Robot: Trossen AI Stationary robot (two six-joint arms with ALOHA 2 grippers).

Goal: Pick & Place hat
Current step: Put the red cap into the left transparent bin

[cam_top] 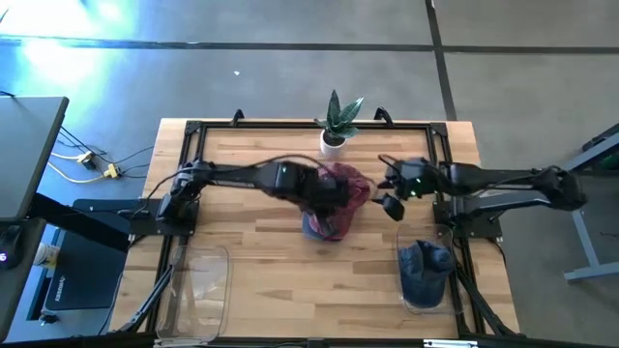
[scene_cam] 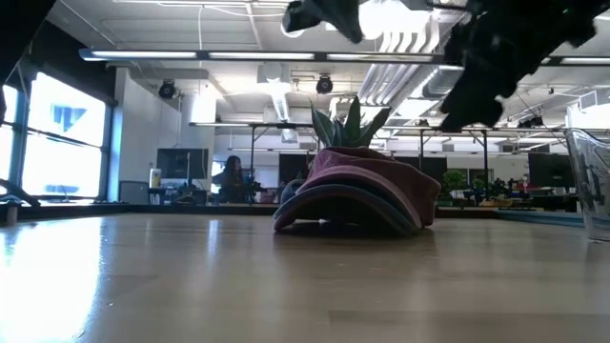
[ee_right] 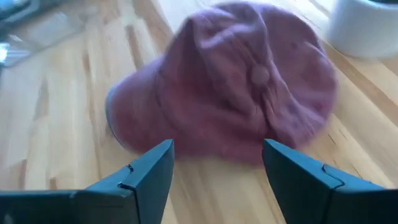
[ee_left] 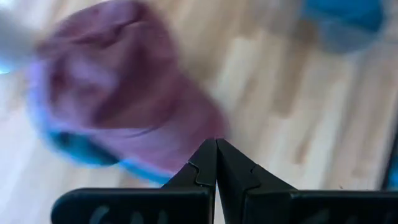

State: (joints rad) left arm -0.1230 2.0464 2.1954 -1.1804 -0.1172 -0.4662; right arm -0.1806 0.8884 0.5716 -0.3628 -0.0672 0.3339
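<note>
Landmark: the plant (cam_top: 337, 124) in its white pot at the far edge of the table (cam_top: 251, 280).

Hat (cam_top: 339, 189): maroon cap, lying on the table just in front of the plant, near the table's middle. It sits on top of a blue cap (cam_top: 319, 226); a blue edge shows under it on the side away from the plant. In the low view the maroon crown (scene_cam: 367, 176) domes over the darker brim below.

Left gripper (cam_top: 319, 193): above the hat, on the side toward the left arm's base. Jaws pressed together in the left wrist view (ee_left: 216, 163), holding nothing.

Right gripper (cam_top: 391, 189): off to the right of the plant, beside the hat, not touching it. Jaws spread wide in the right wrist view (ee_right: 217, 165), the crown button facing it.

A clear bin (cam_top: 425, 275) with dark blue cloth stands well in front of the plant, right side. A second clear bin (cam_top: 198, 288) stands on the left.

Handling, as judgement: cloth cap, light, soft, collapses under a pinch. Brim is stiffer. Best hold looks like a fold of the crown near the button, or the brim edge. Risk: pinching too deep and lifting the blue cap along with it.
</note>
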